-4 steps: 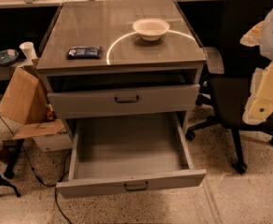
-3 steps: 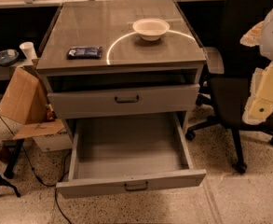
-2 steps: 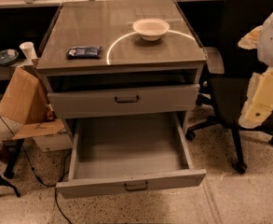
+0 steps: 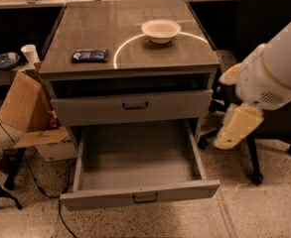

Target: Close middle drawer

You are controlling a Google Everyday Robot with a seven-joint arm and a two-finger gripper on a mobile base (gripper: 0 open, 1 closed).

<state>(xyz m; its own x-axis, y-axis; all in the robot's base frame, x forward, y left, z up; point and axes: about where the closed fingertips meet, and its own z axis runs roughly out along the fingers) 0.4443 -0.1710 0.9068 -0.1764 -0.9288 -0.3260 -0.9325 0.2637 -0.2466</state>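
Note:
The middle drawer is pulled far out of the grey cabinet. It has a low front panel with a small dark handle and a bare grey inside. Above it, the taller-fronted top drawer stands slightly out. The lowest drawer is hidden under the open one. My gripper hangs from the white arm at the right, level with the open drawer's right side and apart from it.
A white bowl and a dark blue packet lie on the cabinet top. A black office chair stands behind my arm at the right. An open cardboard box, cables and a black stand are on the floor at the left.
My arm has moved left and farther into view, bringing the gripper closer to the open drawer's right side. The drawers, the bowl and the packet have not moved.

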